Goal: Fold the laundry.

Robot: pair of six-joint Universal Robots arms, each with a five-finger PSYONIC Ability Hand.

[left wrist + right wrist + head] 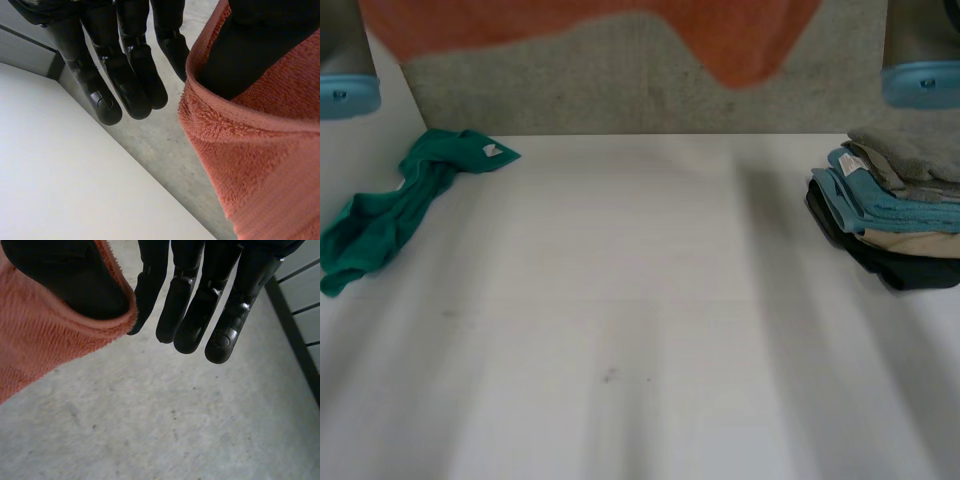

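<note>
The orange towel is hanging high in the air beyond the far edge of the worktop. It is stretching across the top of the head view between the two arms, with its lower edge dipping to a rounded point right of centre.

The left hand is carrying one end. In its wrist view the towel is draping over the thumb, a rolled hem wrapping round it, while the fingers are reaching out straight and close together, the index fingertip against the cloth. So this hand is nearly closed, with the cloth clamped.

The right hand is showing the same picture. The towel is hanging over its thumb, and the fingers are pointing straight out, side by side, the index fingertip against the fabric, over the grey floor.

Down on the worktop, a green garment is lying crumpled near the left edge, a small white tag showing at its far end. Over at the right edge a stack of folded laundry is sitting: grey on top, blue beneath, then beige, with dark cloth at the bottom. The green piece and the stack are lying well apart. The light-blue caps of the left arm and right arm are framing the upper corners.
</note>
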